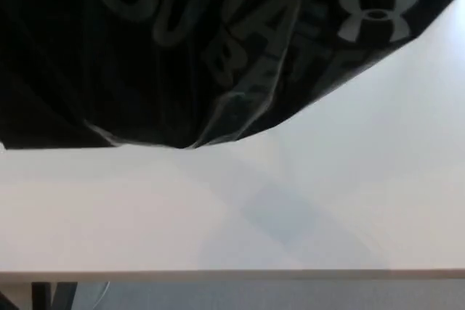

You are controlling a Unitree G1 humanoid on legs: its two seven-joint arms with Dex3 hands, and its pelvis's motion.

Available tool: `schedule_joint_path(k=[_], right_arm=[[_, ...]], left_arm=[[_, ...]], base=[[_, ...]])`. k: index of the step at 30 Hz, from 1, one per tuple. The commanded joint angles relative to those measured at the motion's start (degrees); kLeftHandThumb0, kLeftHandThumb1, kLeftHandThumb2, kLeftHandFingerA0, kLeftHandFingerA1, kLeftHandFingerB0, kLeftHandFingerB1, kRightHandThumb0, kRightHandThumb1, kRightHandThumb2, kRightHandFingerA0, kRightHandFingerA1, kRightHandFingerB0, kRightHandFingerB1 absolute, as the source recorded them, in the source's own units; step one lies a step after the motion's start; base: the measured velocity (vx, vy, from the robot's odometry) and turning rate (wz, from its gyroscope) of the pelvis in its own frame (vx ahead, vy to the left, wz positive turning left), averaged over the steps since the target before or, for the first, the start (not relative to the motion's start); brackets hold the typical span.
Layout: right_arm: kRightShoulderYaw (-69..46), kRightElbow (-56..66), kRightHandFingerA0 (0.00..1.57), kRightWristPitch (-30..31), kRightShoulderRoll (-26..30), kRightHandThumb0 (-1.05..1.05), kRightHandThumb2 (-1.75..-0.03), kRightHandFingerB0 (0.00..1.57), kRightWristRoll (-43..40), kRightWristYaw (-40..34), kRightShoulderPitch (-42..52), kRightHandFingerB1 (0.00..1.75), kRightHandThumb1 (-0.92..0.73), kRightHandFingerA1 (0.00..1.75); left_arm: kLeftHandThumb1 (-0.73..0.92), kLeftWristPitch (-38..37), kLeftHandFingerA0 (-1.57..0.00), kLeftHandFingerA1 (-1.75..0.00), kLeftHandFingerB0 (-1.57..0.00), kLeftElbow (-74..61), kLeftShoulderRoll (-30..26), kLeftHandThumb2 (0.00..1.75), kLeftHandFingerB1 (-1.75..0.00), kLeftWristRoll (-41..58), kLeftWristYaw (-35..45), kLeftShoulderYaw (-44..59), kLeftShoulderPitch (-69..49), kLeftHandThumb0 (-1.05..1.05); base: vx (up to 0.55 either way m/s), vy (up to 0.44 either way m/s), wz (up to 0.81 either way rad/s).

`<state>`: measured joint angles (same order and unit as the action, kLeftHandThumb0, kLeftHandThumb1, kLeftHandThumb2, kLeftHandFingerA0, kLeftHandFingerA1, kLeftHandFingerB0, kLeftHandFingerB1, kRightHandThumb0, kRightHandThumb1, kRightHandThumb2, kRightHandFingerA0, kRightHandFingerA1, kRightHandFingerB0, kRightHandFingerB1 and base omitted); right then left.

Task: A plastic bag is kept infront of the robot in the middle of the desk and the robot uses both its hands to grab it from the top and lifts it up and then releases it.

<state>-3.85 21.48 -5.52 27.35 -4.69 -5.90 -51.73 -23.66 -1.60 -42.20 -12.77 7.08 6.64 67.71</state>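
A black plastic bag (182, 49) with grey lettering and a grey logo fills the upper half of the head view. It hangs close to the camera, above the white desk (290, 208). Its lower edge runs across the picture at about mid-height, and its faint shadow lies on the desk below. Neither of my hands shows; the bag covers the part of the picture where they were.
The desk's front edge (232, 275) runs along the bottom of the picture. Below it shows grey floor and a dark table leg (43, 295) at the lower left.
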Motion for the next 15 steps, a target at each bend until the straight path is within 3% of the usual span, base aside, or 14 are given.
schedule_joint_path(k=[1, 5, 6, 8, 9, 11, 12, 13, 14, 15], right_arm=[[3.79, -25.33, 0.83, -1.61, 1.03, -0.03, -0.55, 0.63, 6.64, 5.28, -4.94, 1.75, -0.64, 1.75], [5.45, -44.23, 0.83, -6.39, 0.88, 0.00, -0.55, 0.65, 9.42, 3.99, -9.96, 1.75, -0.60, 1.75], [6.38, -48.75, 1.20, -6.85, 0.89, -0.05, -0.80, 0.99, 10.66, 3.35, -11.54, 1.32, -0.45, 1.43], [9.66, -60.50, 1.19, -7.71, 1.16, -0.10, -0.82, 0.98, 14.54, 2.06, -16.02, 1.31, -0.46, 1.42], [11.61, -66.24, 0.83, -6.39, 0.94, -0.06, -0.70, 0.65, 16.22, 1.98, -18.34, 1.75, -0.52, 1.75], [13.78, -71.08, 0.81, -4.87, 0.91, -0.08, -0.70, 0.66, 18.13, 1.39, -20.59, 1.75, -0.52, 1.75], [16.62, -75.08, 0.80, -1.21, 0.76, -0.05, -0.78, 0.74, 20.83, 0.43, -22.39, 1.66, -0.51, 1.72], [18.03, -77.25, 0.84, 0.72, 0.50, 0.01, -0.75, 0.79, 22.09, -0.49, -23.30, 1.54, -0.50, 1.62], [18.66, -78.54, 0.84, 1.34, 0.26, 0.01, -0.75, 0.79, 22.49, -1.30, -23.86, 1.54, -0.50, 1.62], [18.13, -79.74, 0.86, 2.04, -0.41, 0.06, -0.69, 0.75, 21.63, -2.04, -24.20, 1.53, -0.48, 1.66]], left_arm=[[0.73, -15.10, -0.86, -1.75, -0.63, 22.64, -6.40, 0.59, -1.75, -6.57, -0.82, -3.22, 0.85, -0.13], [0.74, -21.77, -0.75, -1.75, -0.52, 36.50, -8.16, 0.58, -1.75, -14.91, -10.27, -7.10, 5.02, -0.14], [0.74, -21.36, -0.74, -1.75, -0.54, 39.17, -8.25, 0.58, -1.75, -16.45, -11.74, -8.36, 6.33, -0.14], [0.73, -18.80, -0.75, -1.75, -0.55, 45.25, -8.65, 0.58, -1.75, -20.40, -14.69, -11.97, 9.17, -0.15], [0.74, -15.75, -0.76, -1.75, -0.56, 46.61, -8.55, 0.58, -1.75, -22.10, -15.13, -13.70, 9.68, -0.17], [0.75, -13.49, -0.76, -1.75, -0.55, 48.20, -8.17, 0.59, -1.74, -22.74, -14.95, -15.07, 10.27, -0.18], [0.74, -11.19, -0.75, -1.75, -0.57, 50.05, -7.46, 0.59, -1.70, -23.54, -14.94, -16.67, 10.74, -0.16], [0.80, -9.82, -0.72, -1.75, -0.58, 50.98, -6.98, 0.59, -1.61, -23.86, -15.24, -17.42, 10.77, -0.19], [0.80, -9.13, -0.72, -1.75, -0.58, 51.48, -6.69, 0.59, -1.61, -23.83, -15.59, -17.72, 10.69, -0.19], [0.62, -7.50, -1.06, -1.40, -0.84, 51.95, -6.21, 0.88, -1.26, -23.75, -15.53, -17.98, 10.76, -0.34]], base=[[0.00, 0.000, 0.00], [0.00, 0.000, 0.00], [0.00, 0.000, 0.00], [0.00, 0.000, 0.00], [0.00, 0.000, 0.00], [0.00, 0.000, 0.00], [0.00, 0.000, 0.00], [0.00, 0.000, 0.00], [0.00, 0.000, 0.00], [0.00, 0.000, 0.00]])
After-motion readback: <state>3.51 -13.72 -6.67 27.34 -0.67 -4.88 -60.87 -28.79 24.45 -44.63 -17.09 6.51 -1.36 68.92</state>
